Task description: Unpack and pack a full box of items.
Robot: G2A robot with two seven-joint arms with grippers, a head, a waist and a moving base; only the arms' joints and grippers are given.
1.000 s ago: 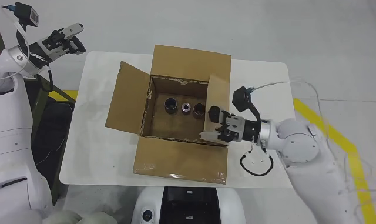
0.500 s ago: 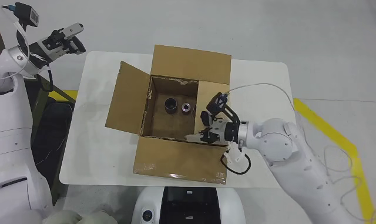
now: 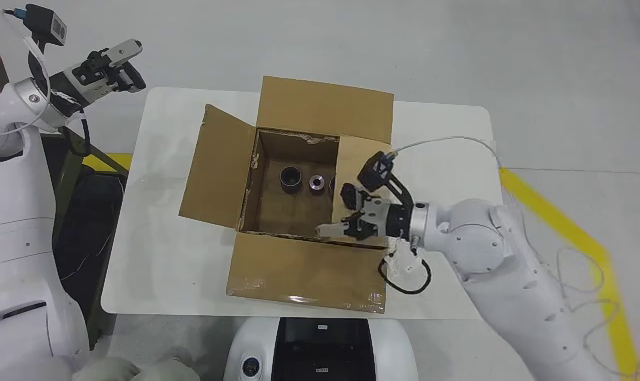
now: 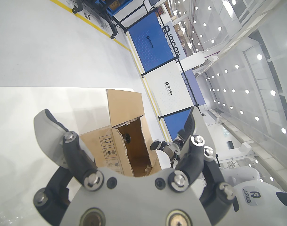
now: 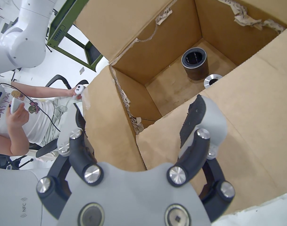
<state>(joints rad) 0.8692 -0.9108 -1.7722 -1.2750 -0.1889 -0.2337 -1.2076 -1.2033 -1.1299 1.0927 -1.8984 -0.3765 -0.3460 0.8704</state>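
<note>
Right claw spread wide, empty, over the inward-leaning flap of the open brown cardboard box. Black hollow cylinder and small silver ring sit on the box floor beyond its tips. Left claw wide, well clear. Unpack and repack look done; closing the box is under way.

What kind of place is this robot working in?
Most likely a large factory or warehouse hall used as a robot test area: a high ceiling with rows of lights, a yellow floor line, and blue partition panels.
</note>
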